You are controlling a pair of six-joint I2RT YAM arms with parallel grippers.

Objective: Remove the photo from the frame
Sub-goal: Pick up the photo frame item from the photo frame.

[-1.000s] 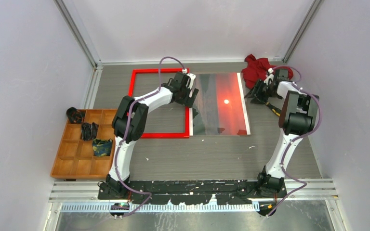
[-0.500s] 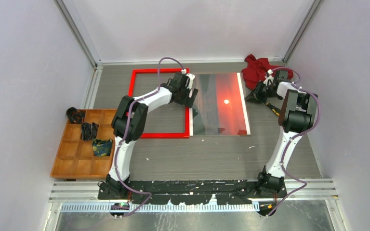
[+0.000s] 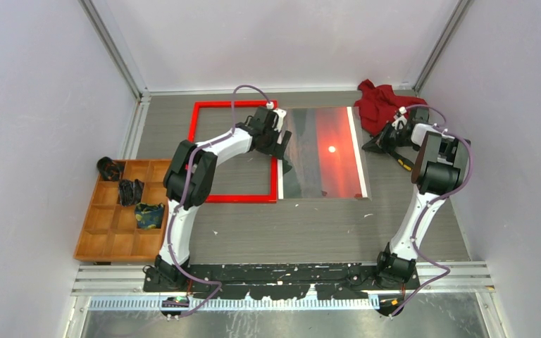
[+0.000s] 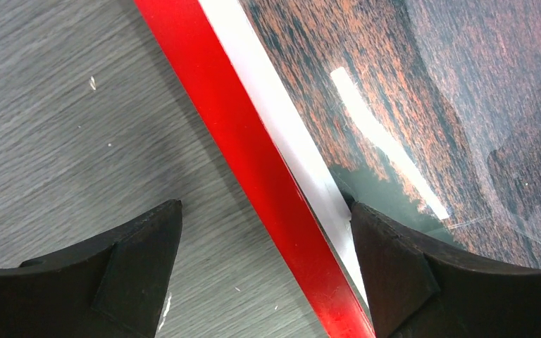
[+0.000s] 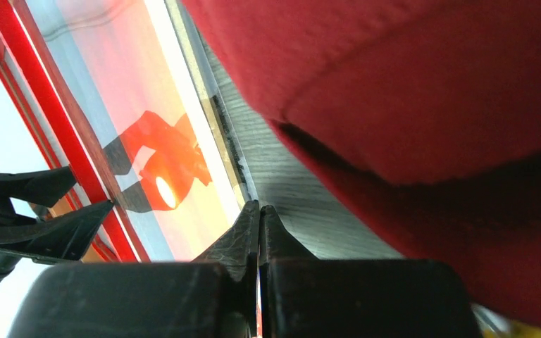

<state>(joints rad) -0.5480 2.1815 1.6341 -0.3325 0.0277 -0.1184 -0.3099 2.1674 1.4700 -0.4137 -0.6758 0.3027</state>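
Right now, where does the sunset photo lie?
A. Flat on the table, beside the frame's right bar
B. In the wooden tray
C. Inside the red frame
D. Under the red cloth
A: the photo lies flat beside the right bar of the frame, outside its opening.

Overhead camera looking down from behind arms [image 3: 190,172]; wrist cameras hovering close, both seeing frame [image 4: 250,155], photo [image 4: 408,84] border

A crumpled red cloth [image 3: 379,98] lies on the grey wood-grain table [image 3: 310,225], close beside the right fingers [image 5: 243,239]. Well apart from the left fingers [image 4: 141,246], off to their left, a divided wooden tray [image 3: 109,243] holds a dark bundle [image 3: 110,168], a second dark bundle [image 3: 130,191] and a blue-green bundle [image 3: 149,215].
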